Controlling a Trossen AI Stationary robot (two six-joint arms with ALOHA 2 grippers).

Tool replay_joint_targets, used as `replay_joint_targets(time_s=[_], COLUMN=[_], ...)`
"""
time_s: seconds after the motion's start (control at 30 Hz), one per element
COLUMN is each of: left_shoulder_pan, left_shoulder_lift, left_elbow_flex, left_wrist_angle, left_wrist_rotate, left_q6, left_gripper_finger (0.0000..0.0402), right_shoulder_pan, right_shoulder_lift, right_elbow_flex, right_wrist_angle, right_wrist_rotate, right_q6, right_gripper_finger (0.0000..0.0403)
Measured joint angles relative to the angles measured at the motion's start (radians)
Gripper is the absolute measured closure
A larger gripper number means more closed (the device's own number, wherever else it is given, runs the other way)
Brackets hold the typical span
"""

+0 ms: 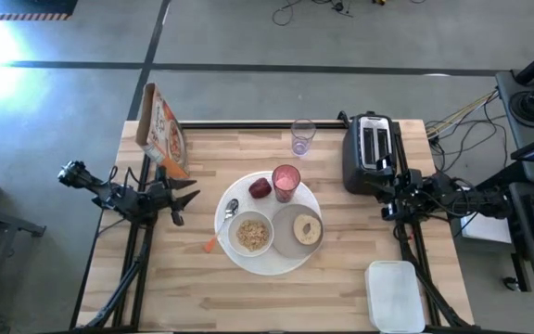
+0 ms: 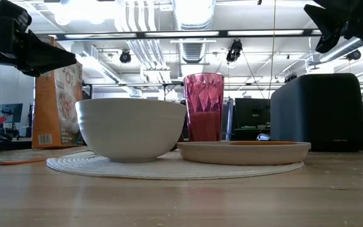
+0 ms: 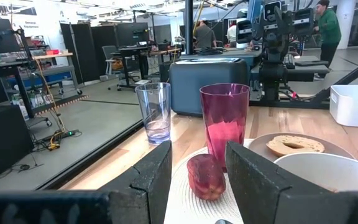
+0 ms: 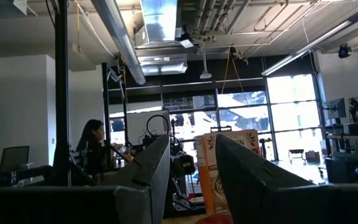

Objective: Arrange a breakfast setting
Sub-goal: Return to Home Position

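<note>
HIGH: white plate holds pink tumbler at 12 o'clock, apple 11, spoon 9, bowl 7, bagel on grey plate 4 | LOW: bowl, tumbler upright | LEFT WRIST: left gripper jaws apart, empty | RIGHT WRIST: right gripper jaws apart, empty | STEP: homing; next likely only parking both arms clear.

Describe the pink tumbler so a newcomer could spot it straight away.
Find the round white mat in the middle of the table. On its edge nearest the toaster, beside the red apple, stands the pink tumbler. Unlike the clear glass off the mat, it is deep pink.
</note>
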Motion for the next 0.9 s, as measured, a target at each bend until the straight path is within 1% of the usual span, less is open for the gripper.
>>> replay_joint_targets(time_s=[0.9], left_shoulder_pan=[0.0], left_shoulder_lift=[0.0], left_elbow_flex=[0.0], left_wrist_angle=[-0.001], left_wrist_rotate=[0.0], left_q6=[0.0], left_gripper_finger=[0.0267], right_shoulder_pan=[-0.002], right_shoulder_lift=[0.01], right_elbow_flex=[0.0], right_wrist_angle=[0.0], right_wrist_rotate=[0.0], right_q6=[0.0], right_gripper_finger=[0.0284])
